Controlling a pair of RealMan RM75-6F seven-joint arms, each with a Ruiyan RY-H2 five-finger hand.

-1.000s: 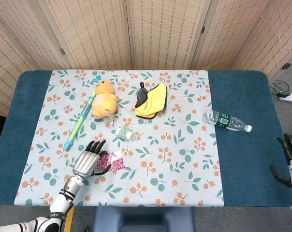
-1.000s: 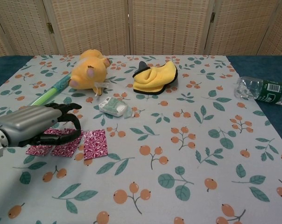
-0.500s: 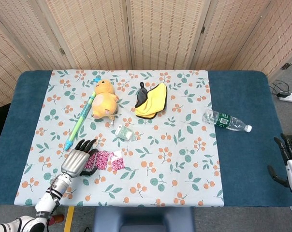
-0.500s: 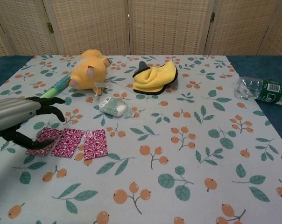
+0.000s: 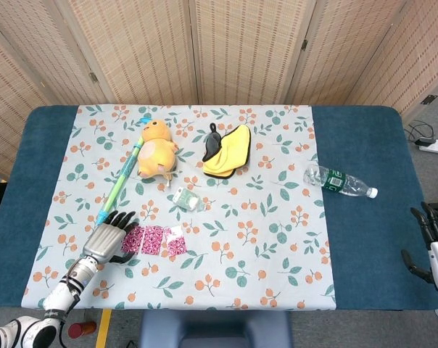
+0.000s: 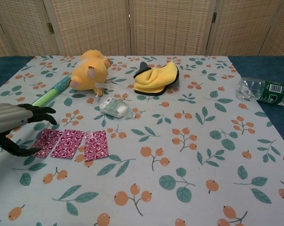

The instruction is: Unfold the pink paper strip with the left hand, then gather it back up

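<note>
The pink patterned paper strip point(image 5: 155, 240) lies flat on the floral cloth, spread into three panels point(image 6: 72, 143). My left hand point(image 5: 104, 241) sits just left of it, low over the table. Seen from the chest, this left hand point(image 6: 12, 127) has its fingers point(image 6: 41, 112) curled above and apart from the thumb point(image 6: 19, 151). The thumb tip lies at the strip's left end, and nothing is pinched between thumb and fingers. My right hand point(image 5: 435, 243) hangs off the table's right edge with fingers apart and nothing in it; only the head view shows it.
Behind the strip lie a small wrapped packet point(image 6: 114, 108), a green pen point(image 6: 51, 91), a yellow plush toy point(image 6: 89, 69) and a yellow-and-black cloth point(image 6: 156, 77). A plastic bottle point(image 6: 266, 91) lies at the right on the blue table point(image 5: 364, 239).
My left hand has slid left and back toward the table's near-left corner. The strip, earlier partly under the hand, now lies uncovered in three flat panels. The right hand has barely moved.
</note>
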